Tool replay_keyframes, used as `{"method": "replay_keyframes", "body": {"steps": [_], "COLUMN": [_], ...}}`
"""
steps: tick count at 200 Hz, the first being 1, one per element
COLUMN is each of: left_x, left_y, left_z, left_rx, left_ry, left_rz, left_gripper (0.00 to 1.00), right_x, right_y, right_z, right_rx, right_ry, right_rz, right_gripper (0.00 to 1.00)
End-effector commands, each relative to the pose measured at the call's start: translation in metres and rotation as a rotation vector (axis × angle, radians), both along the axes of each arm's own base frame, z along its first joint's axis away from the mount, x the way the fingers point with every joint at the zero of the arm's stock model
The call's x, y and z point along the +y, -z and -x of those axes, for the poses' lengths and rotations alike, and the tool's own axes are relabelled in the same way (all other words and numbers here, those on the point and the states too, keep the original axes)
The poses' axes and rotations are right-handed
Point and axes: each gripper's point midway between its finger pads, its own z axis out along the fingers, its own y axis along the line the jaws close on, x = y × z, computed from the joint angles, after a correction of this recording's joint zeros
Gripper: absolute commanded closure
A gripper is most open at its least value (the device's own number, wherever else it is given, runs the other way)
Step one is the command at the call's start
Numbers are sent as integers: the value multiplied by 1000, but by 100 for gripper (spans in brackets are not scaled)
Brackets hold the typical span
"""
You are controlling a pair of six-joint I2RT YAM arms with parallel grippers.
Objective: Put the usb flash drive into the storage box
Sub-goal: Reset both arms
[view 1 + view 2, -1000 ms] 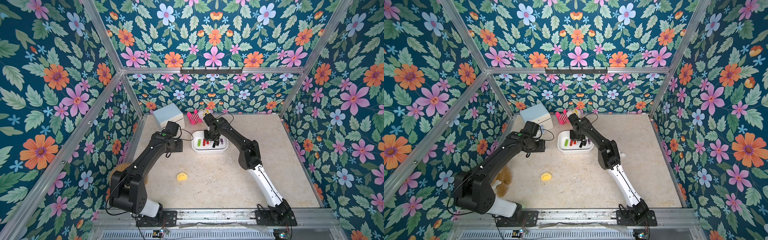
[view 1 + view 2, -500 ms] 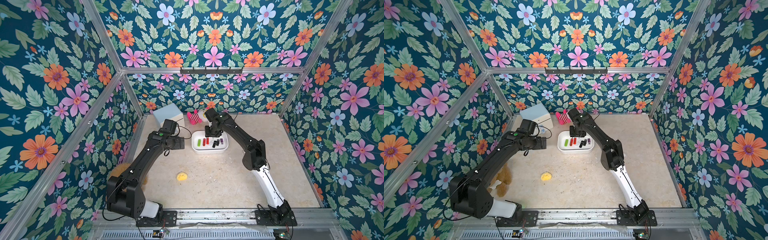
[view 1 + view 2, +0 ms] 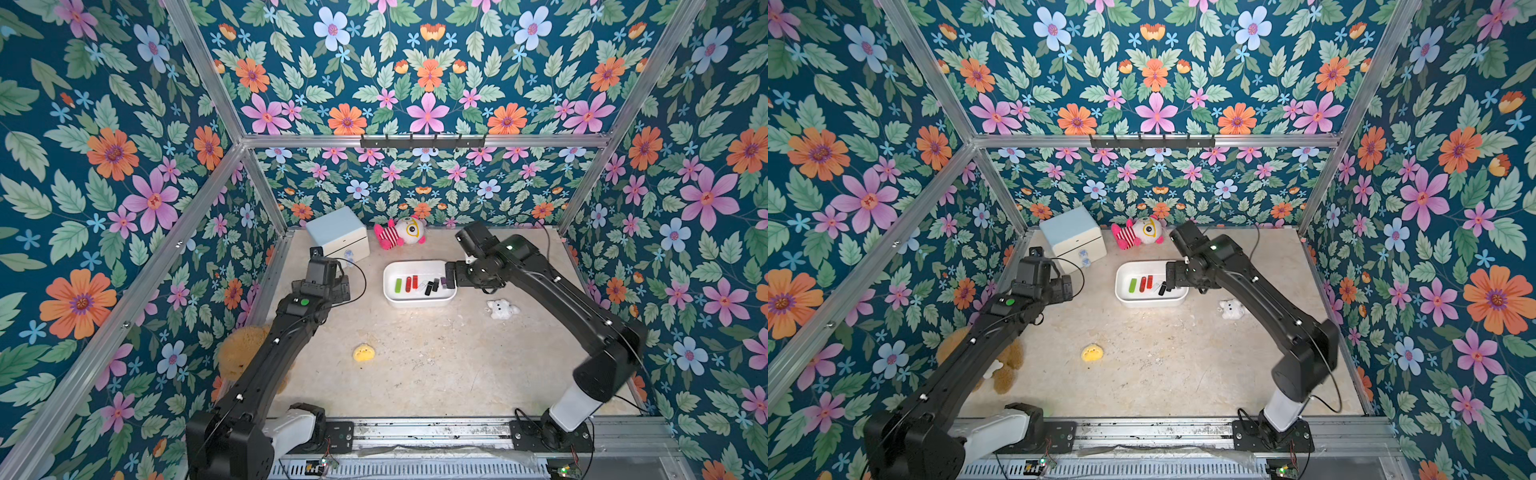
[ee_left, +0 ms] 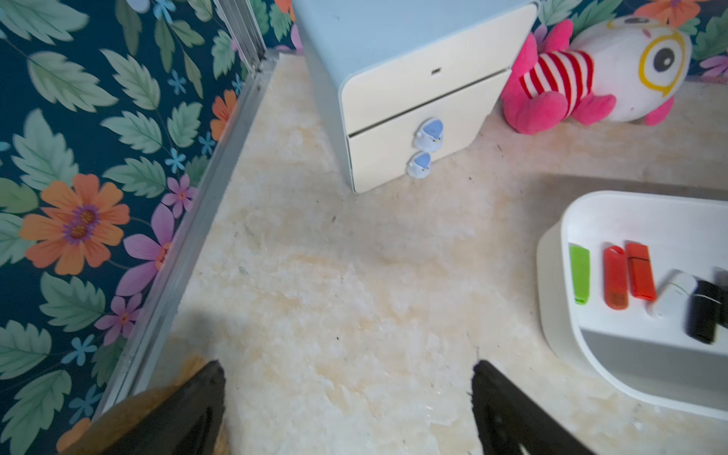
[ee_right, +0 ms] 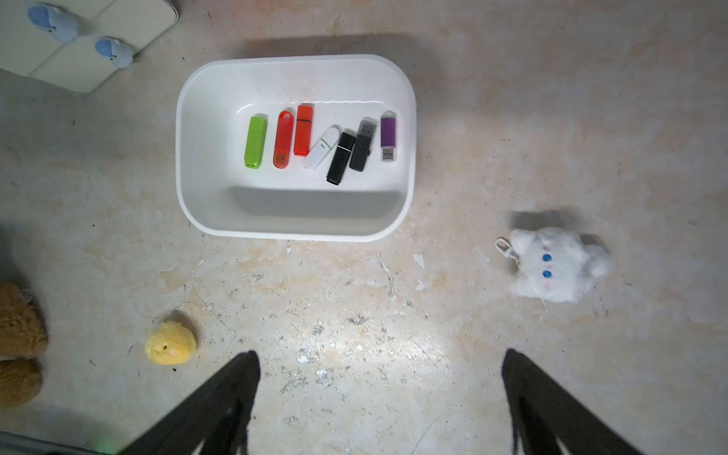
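Pulled back from over the box [image 5: 299,232], the right gripper [image 5: 380,354] hangs spread and empty; the left gripper [image 4: 347,364] gapes too. A purple flash drive [image 5: 388,134] lies inside the box beside six other drives [image 5: 303,132].

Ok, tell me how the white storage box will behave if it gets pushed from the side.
The storage box looks like plain moulded plastic, so probably stiff and light. It is shallow and wide on the flat table, so it would likely slide rather than tip. The loose flash drives inside may shift.
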Motion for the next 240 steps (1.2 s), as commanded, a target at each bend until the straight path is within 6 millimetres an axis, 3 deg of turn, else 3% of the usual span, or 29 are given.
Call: {"method": "replay_keyframes", "body": {"steps": [1, 28, 65, 115, 146, 162, 195, 235, 240], "left_x": [10, 20, 34, 32, 23, 20, 26, 26, 27], "left_y": [-32, -19, 13, 62, 64, 76, 86, 94, 92], "left_z": [-10, 4, 10, -12, -28, -42, -52, -53, -52], "left_rx": [-248, -343, -437, -464, -512, -483, -431, -466, -486], "left_ry": [-10, -33, -96, -89, -30, 21, 44, 115, 110], "left_rz": [-63, -94, -140, -171, -168, -173, -101, -41, -45], "left_gripper": [1, 1, 0, 0, 1, 1, 1, 0, 0], "right_x": [-45, -98, -141, -182, -202, -217, -233, -216, -214], "right_y": [3, 1, -10, 0, 13, 25, 58, 101, 95], "right_z": [6, 22, 36, 29, 17, 10, -15, -42, -44], "right_rx": [-61, -216, -522, -680, -776, -810, -855, -894, -949], "right_ry": [151, 315, 363, 400, 460, 519, 554, 446, 438], "right_rz": [-32, -99, -35, 258, 352, 372, 314, 285, 277], "right_gripper": [0, 0, 1, 1, 1, 1, 1, 1, 1]}}
